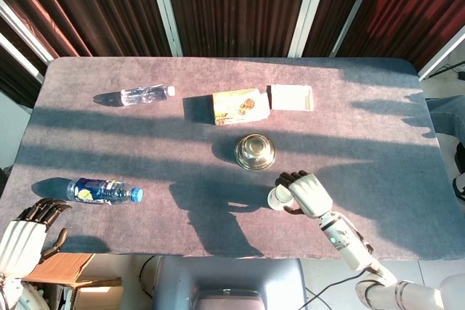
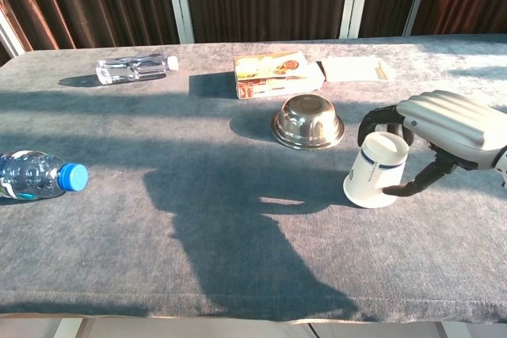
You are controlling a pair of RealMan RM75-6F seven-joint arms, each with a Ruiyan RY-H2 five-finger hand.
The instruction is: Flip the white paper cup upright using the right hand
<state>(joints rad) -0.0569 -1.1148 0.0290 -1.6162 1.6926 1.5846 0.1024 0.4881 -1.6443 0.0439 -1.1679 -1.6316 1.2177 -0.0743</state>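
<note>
The white paper cup [image 2: 375, 172] stands mouth-down on the grey table, its base on top, leaning a little toward my right hand [image 2: 447, 120]. That hand wraps it from the right. Its fingers [image 2: 379, 116] curl behind the cup's top and the thumb [image 2: 417, 183] presses the near side. From the head view the cup [image 1: 277, 195] peeks out left of the right hand [image 1: 308, 192], just below the steel bowl. My left hand [image 1: 19, 239] hangs off the table's near left corner, holding nothing, and does not show in the chest view.
An upturned steel bowl [image 2: 307, 122] sits close behind and to the left of the cup. Farther back lie a printed box [image 2: 277, 74] and a flat white box [image 2: 355, 69]. A clear bottle [image 2: 133, 68] lies far left, and a blue-capped bottle [image 2: 36, 174] lies near left.
</note>
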